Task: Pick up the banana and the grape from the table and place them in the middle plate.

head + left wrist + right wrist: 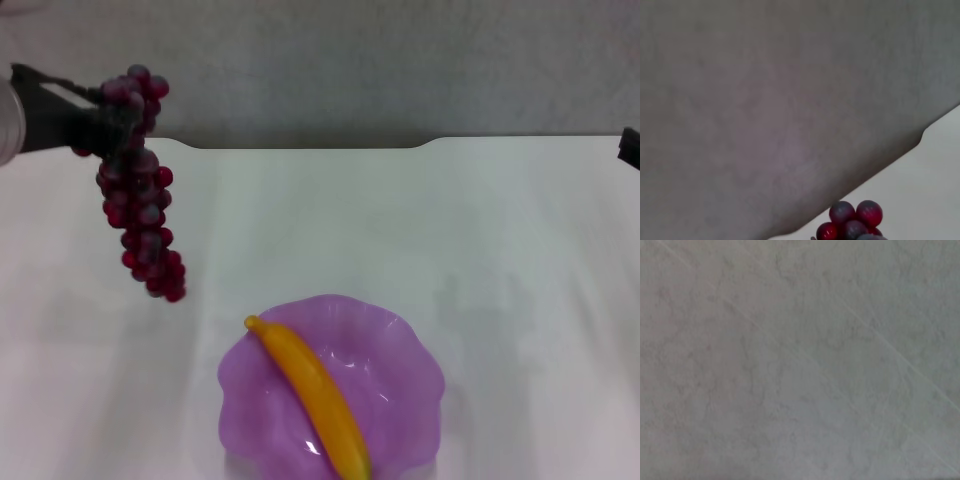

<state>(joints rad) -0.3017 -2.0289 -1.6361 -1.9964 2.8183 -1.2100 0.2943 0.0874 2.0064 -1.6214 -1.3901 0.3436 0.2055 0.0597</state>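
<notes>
Grape bunch hanging in the air at far left of the head view, dangling lengthwise above the white table, clear of its surface, well apart from the plate and to its far left. Top of the bunch clamped in the left gripper, a dark shape reaching in from the left edge, fingers closed on the uppermost grapes; lower end of the bunch trailing down toward the table. Dark red-purple berries, some paler and greyish. Plate, translucent light purple with a wavy rim, sitting on the table at bottom centre. Banana lying inside the plate, diagonal, one tip resting on the far-left rim, the other end with its greenish tip running to the near rim at the picture's lower edge. Right gripper only a small dark sliver at the right edge, level with the table's far edge, well away from the plate; impossible to tell whether its fingers are apart or together. Notched far edge of the table visible against a grey floor beyond. Left wrist view: a few grapes at one edge, a corner of white table, grey floor filling the remainder. Right wrist view: mottled grey surface only, faint diagonal lines across it.
</notes>
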